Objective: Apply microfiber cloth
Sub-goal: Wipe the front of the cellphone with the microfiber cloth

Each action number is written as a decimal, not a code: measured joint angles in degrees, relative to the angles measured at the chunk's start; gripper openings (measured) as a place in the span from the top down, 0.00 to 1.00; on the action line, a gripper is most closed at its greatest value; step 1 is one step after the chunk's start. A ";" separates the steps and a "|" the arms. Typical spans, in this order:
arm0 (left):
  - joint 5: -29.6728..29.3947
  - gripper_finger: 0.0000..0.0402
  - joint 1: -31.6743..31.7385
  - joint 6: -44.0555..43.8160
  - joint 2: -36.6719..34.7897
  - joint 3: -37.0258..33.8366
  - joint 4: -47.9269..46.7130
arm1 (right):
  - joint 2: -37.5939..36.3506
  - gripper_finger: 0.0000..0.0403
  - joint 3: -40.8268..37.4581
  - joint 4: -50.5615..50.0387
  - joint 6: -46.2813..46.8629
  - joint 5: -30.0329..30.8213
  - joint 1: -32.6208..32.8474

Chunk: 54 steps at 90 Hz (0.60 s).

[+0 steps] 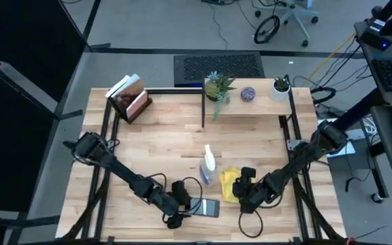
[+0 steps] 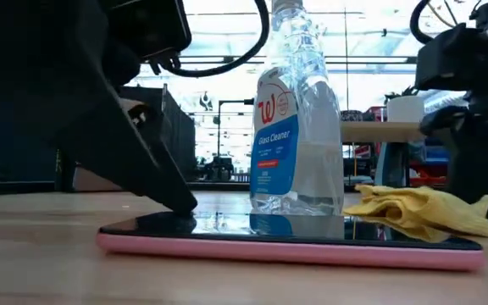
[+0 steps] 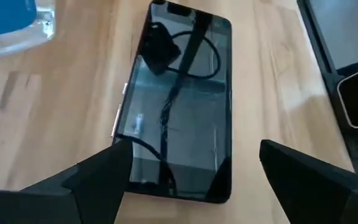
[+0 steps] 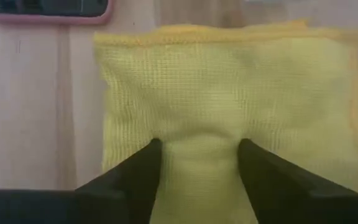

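Right gripper (image 4: 196,163) pressed into the cloth (image 4: 229,93), fingers apart, pinching a fold. Soft, light; best gathered mid-fabric. Left gripper (image 3: 194,180) spread open, straddling the phone (image 3: 176,99).

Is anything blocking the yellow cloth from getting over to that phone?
Nothing visible does. The microfiber cloth lies beside the phone, with bare wood between them. The glass cleaner bottle stands off that path. The right gripper is on the cloth; the left gripper straddles the phone's end.
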 joint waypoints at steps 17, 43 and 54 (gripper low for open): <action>-0.13 0.16 -0.11 -6.86 0.02 0.04 0.25 | 0.47 0.87 0.00 0.94 4.37 0.23 2.15; 0.23 0.16 -0.33 -3.17 -1.48 1.32 -1.27 | -5.18 0.99 2.73 0.65 2.83 -1.31 5.57; 0.20 0.16 -0.97 -1.64 -3.84 3.29 -4.50 | -5.23 0.99 7.43 3.38 -0.87 0.11 5.69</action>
